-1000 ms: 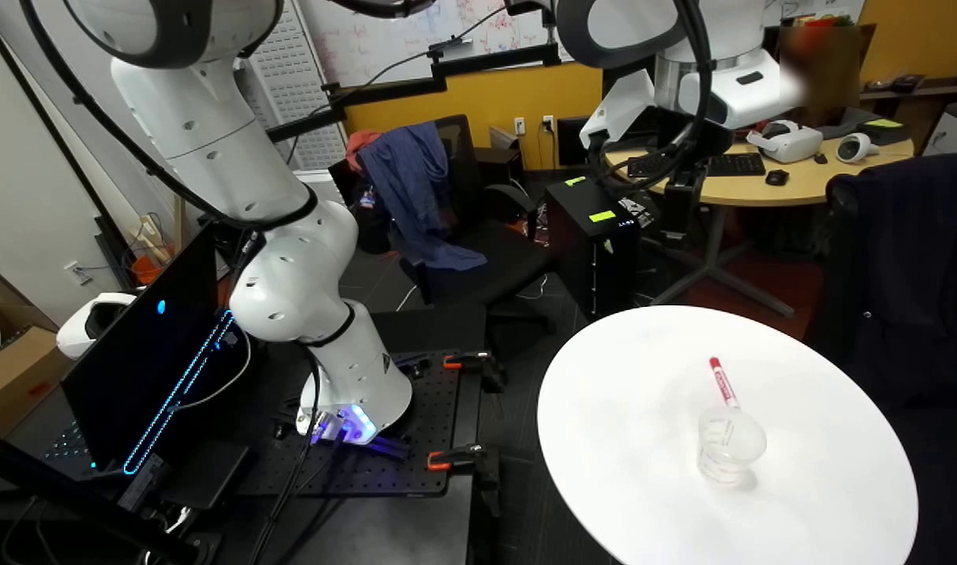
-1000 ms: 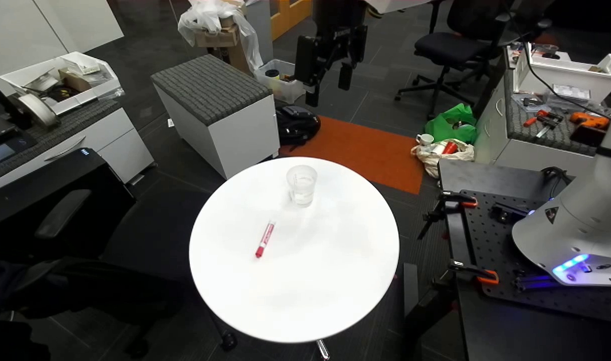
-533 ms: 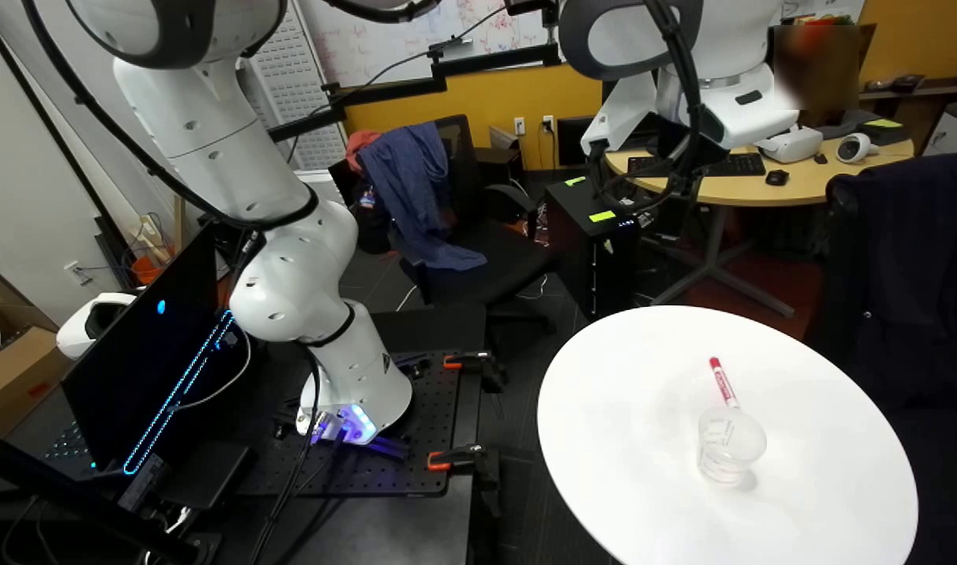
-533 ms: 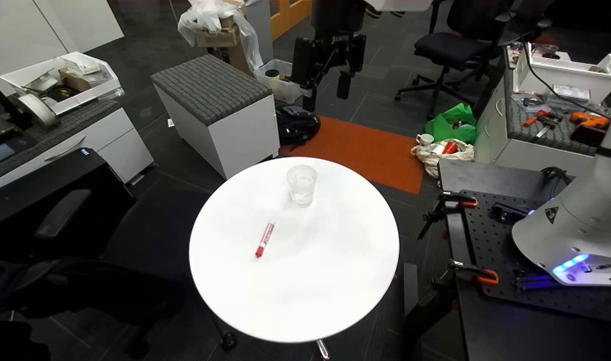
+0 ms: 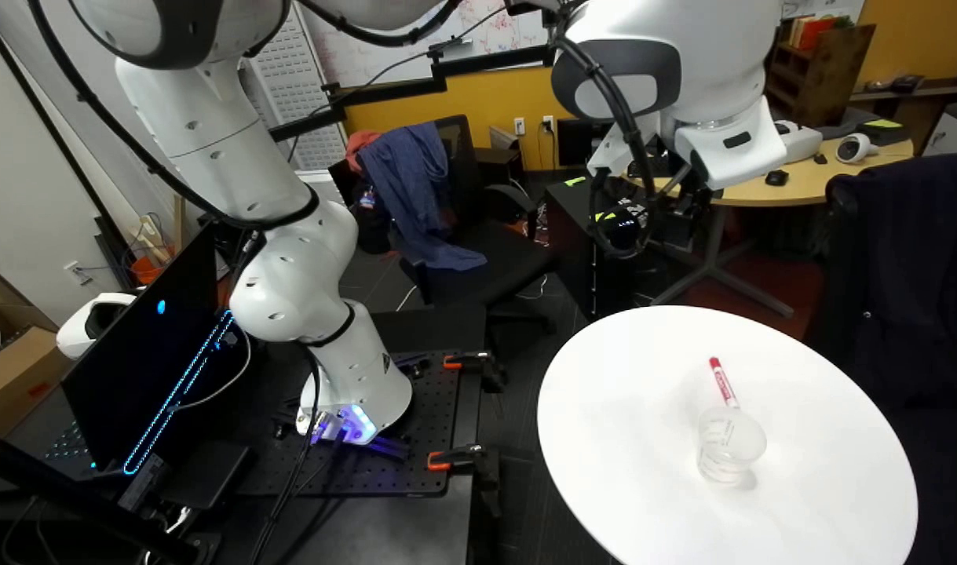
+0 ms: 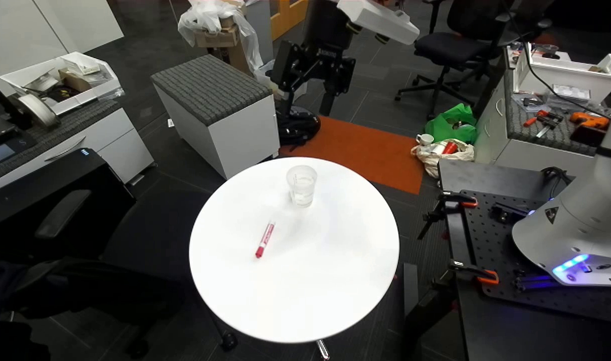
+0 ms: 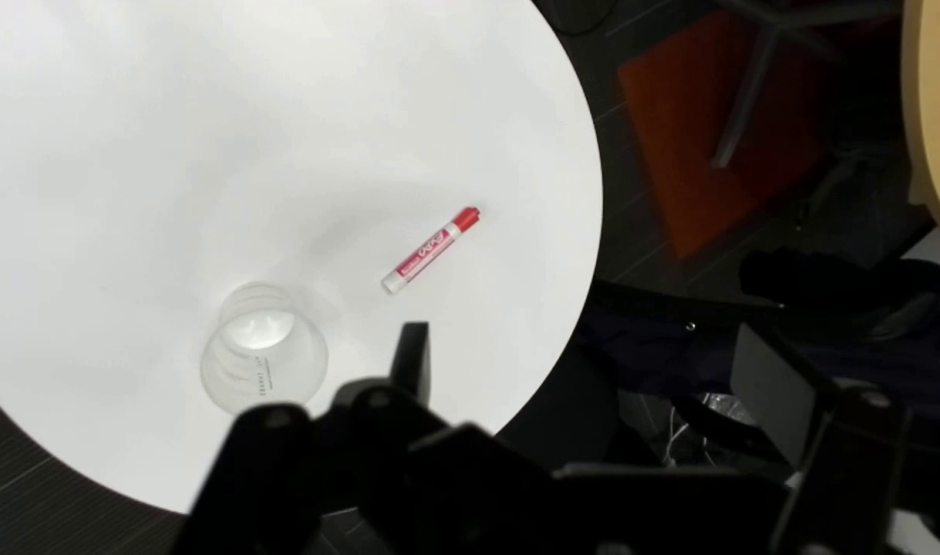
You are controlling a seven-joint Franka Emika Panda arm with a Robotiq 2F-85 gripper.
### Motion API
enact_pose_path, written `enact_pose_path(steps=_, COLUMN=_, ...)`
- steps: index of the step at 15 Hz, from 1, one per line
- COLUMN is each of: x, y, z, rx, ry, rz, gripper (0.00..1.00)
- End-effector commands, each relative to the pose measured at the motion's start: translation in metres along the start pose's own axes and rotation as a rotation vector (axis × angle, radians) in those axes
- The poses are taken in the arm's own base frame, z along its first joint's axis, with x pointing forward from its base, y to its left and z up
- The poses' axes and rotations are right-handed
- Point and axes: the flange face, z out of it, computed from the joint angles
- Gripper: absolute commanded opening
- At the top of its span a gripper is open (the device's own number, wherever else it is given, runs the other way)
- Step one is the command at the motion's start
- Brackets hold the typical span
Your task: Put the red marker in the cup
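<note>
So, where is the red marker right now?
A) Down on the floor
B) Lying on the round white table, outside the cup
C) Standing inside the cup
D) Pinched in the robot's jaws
B: the wrist view shows the red marker lying on the white table, apart from the clear cup.
</note>
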Motion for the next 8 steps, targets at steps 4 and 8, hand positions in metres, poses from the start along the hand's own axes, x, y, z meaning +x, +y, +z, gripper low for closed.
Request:
enact_pose_path(steps=4, x=-0.022, y=-0.009, z=0.037, rx=0.04, ry=0.089, rz=0.13, gripper=1.0)
enact_pose_path(steps=8, x=-0.028, y=-0.026, z=0.058, rx=0.018, ry=0.157, rz=0.187, gripper=1.0)
